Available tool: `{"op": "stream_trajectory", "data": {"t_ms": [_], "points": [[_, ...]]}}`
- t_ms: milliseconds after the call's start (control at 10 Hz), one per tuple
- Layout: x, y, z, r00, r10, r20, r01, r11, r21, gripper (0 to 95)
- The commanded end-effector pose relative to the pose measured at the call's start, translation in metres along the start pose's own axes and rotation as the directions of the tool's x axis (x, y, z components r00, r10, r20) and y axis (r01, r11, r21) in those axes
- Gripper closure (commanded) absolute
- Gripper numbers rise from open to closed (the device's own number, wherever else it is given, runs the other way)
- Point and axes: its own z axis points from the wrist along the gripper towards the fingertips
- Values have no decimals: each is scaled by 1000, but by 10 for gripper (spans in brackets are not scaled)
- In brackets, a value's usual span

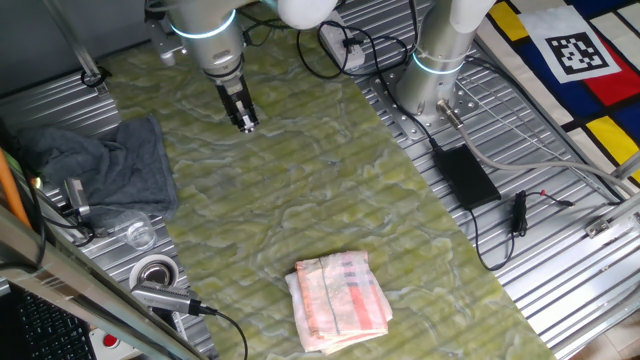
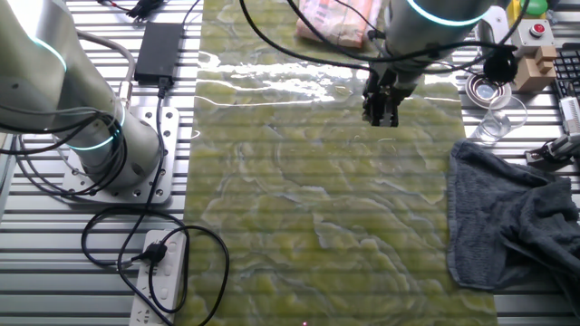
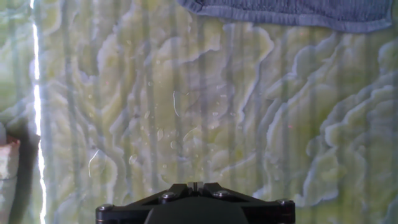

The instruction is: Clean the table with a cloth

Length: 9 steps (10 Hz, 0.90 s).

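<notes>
Arm poised over the marbled bench [image 1: 300,190], cloth untouched.
The grey towel [image 1: 110,165] lies at one side; the folded pink striped cloth [image 1: 340,300] rests near the bench end, well apart from the tool [image 1: 245,122], whose fingers appear closed and empty.

Bright, even light; white glare streaks the table [image 2: 272,77]; hand view slightly soft.

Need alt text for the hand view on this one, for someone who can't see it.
Looking straight down from the hand, whose dark fingertips meet at the bottom edge holding nothing, onto the mottled yellow-green table dotted with small water droplets. A dark grey cloth lies along the top edge, and a corner of the pink-and-white cloth shows at far left.
</notes>
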Motion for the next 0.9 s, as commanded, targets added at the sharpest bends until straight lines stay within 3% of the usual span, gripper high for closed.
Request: {"op": "stream_trajectory", "data": {"t_ms": [100,200,300,500,900], "points": [[0,1,0,999,-46,-12,47,997,63,950],[0,1,0,997,-68,-25,70,995,78,950],[0,1,0,995,-91,-50,94,993,66,950],[0,1,0,992,-110,-63,113,992,55,950],[0,1,0,997,-57,-44,59,998,35,950]]}}
